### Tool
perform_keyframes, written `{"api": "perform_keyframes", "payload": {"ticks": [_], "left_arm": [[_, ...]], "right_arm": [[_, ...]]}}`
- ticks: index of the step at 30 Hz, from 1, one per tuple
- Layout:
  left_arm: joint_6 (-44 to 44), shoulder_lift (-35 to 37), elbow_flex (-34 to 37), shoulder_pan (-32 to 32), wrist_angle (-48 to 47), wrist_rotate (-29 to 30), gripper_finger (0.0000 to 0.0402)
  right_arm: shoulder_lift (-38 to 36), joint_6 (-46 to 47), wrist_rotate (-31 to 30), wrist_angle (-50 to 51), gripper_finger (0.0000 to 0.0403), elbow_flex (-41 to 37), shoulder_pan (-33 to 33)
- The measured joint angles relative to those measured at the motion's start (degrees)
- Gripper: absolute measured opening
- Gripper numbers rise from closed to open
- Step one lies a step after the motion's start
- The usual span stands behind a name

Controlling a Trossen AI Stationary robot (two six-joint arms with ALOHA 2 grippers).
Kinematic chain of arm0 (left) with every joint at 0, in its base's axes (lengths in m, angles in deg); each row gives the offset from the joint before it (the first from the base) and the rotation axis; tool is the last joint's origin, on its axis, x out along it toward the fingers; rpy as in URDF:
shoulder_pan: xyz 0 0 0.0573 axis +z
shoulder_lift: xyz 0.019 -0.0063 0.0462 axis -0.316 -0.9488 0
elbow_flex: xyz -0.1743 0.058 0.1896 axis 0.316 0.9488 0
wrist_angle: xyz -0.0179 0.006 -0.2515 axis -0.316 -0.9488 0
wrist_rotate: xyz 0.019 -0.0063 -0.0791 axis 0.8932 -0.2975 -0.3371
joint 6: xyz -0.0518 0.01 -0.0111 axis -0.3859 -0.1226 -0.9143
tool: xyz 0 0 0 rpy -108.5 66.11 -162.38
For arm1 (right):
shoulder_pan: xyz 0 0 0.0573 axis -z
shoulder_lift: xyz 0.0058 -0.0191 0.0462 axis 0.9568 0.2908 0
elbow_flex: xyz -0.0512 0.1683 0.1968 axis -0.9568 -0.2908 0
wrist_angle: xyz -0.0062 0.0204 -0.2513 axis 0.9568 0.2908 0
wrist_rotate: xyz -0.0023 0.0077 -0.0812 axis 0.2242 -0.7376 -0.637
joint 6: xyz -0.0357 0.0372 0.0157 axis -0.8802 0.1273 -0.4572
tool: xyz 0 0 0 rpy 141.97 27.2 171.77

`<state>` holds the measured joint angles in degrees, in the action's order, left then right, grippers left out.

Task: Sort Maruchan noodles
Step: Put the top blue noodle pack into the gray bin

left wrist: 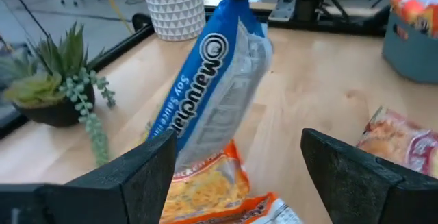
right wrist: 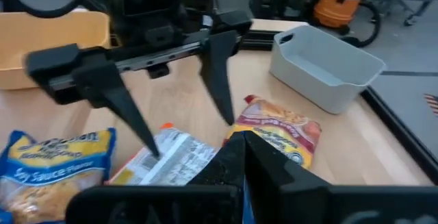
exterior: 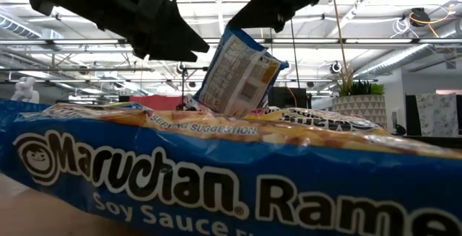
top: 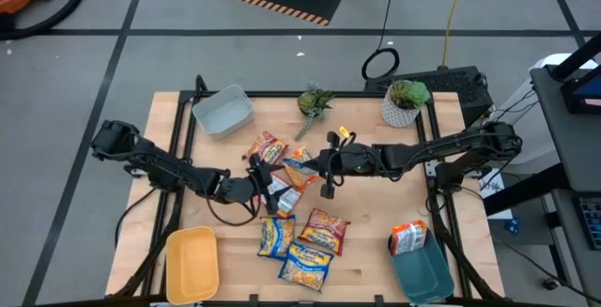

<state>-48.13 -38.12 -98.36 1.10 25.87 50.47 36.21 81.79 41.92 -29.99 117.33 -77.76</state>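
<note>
- I have the right hand (top: 324, 168) pinched shut on the top edge of a blue-and-white crinkly plastic ramen packet (left wrist: 219, 80). The packet hangs from it above the loose pile of packets near the middle of the wooden bench (top: 376, 251).
- In the low view the held packet dangles tilted, its printed back showing, clear of the packets under it.
- My left hand (top: 261, 187) sits just beside that pile on the side towards the yellow plastic bin (top: 192, 262). Its two dark fingers (left wrist: 137, 176) are spread wide with nothing between them, and the hanging packet is right in front of them.
- I judge the packet light and thin. The film looks slick and noisy and the noodle block inside is brittle, so a hard squeeze across the middle could crack it. A crimped end seam is the safer place to hold, which is where the right hand has it.
- Held by one edge it will swing and twist, so I would move it slowly.
- The other packets lie flat around the pile: an orange-and-red one (top: 267, 147) towards the grey plastic bin (top: 223, 112), and blue-and-yellow ones (top: 276, 236) towards the front edge of the bench.
- An orange packet (top: 407, 237) already stands in the teal plastic bin (top: 424, 271), well apart from the pile.
</note>
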Motion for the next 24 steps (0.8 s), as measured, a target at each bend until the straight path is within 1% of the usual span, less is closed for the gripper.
{"api": "perform_keyframes", "payload": {"ticks": [4,9,13,15,18,20,23,24], "left_arm": [[4.47,0.0,0.01,0.0,-0.82,2.57,0.0317],[10.26,0.0,0.02,-0.11,0.04,1.63,0.0317],[12.13,0.0,0.02,0.72,-0.11,-3.27,0.0317],[12.11,0.0,0.02,1.25,-0.11,-4.04,0.0317],[12.46,0.0,0.02,2.09,-0.11,-4.44,0.0317],[12.95,0.0,0.02,2.74,-0.12,-7.35,0.0317],[12.98,0.0,0.02,3.46,-0.1,-13.96,0.0317],[12.96,0.0,0.02,3.5,-0.09,-15.34,0.0317]], "right_arm": [[0.0,1.37,3.2,0.03,0.0,0.0,0.0],[0.0,2.91,5.73,0.02,0.0,0.0,-0.07],[0.0,2.97,6.1,-0.16,0.0,0.0,-0.59],[0.0,2.8,6.54,-0.23,0.0,0.0,-1.0],[0.0,1.89,10.03,-1.81,0.0,-0.02,-1.09],[0.0,1.44,11.18,-3.14,0.0,-0.02,-1.39],[0.02,1.06,11.74,-4.07,0.0,-0.02,-1.75],[0.02,0.72,11.74,-4.38,0.0,-0.02,-1.83]]}}
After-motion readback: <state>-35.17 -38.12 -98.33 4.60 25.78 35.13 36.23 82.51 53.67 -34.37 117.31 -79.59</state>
